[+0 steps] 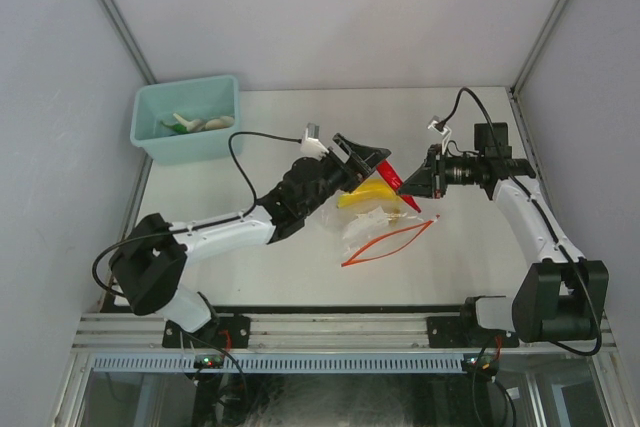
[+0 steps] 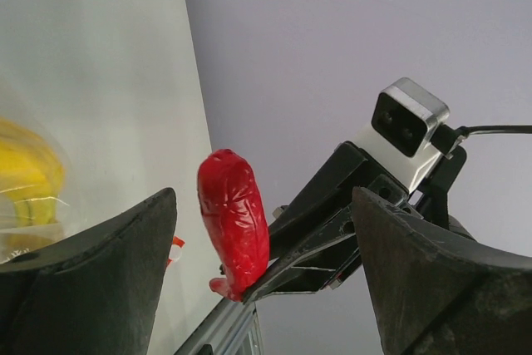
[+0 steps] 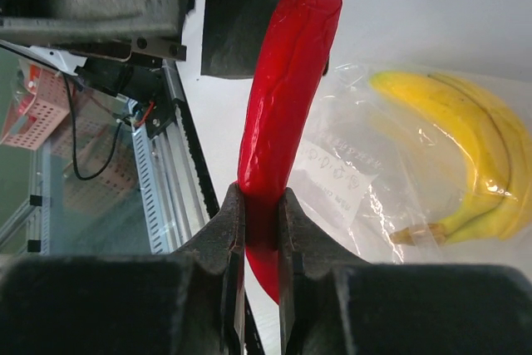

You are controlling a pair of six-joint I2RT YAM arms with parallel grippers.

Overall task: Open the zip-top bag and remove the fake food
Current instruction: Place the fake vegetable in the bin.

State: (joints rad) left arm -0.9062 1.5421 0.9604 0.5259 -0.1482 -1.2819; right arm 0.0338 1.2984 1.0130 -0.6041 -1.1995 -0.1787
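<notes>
We think the red piece (image 3: 287,81) is light, stiff, slick: right claw (image 3: 259,205) pinches its 6 o'clock end, open left claw (image 2: 262,205) may take the middle.

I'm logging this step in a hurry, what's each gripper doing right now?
Left gripper: open, fingers wide apart, holding nothing.
Right gripper: closed, holding the red piece.

You have a teal bin (image 1: 190,149) at the counter's (image 1: 300,272) back left corner, close to the wall (image 1: 60,97); a slotted grey strip (image 1: 300,362) runs below the near edge.
</notes>
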